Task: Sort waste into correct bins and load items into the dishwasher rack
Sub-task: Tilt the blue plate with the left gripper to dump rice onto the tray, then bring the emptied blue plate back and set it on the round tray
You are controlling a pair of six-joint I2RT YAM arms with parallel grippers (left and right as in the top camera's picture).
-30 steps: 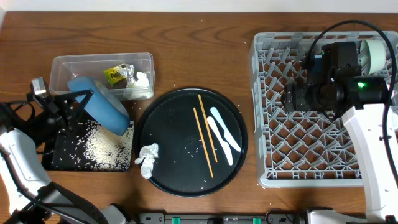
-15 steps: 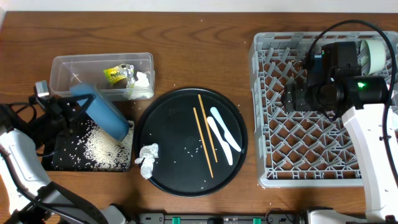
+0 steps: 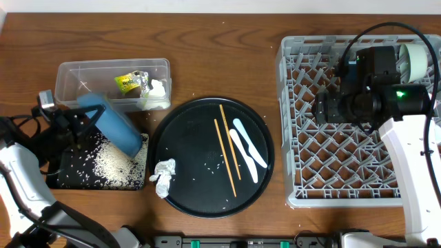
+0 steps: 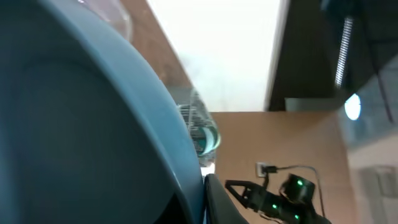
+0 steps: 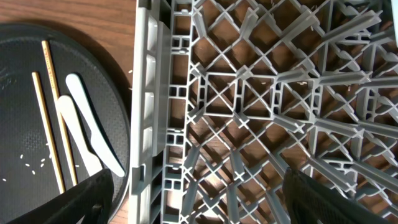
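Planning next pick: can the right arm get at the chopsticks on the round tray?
Probably yes. The right hand is open and empty over the rack, and the chopsticks lie uncovered on the round tray beside it; white utensils lie close.

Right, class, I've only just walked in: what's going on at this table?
The left gripper is shut on the blue dish, holding it tipped over the black rectangular tray, where the rice lies. The right gripper hangs open over the dishwasher rack, holding nothing. The chopsticks, white utensils and a crumpled tissue wait on the round black tray. The snack wrapper is in the clear tub.
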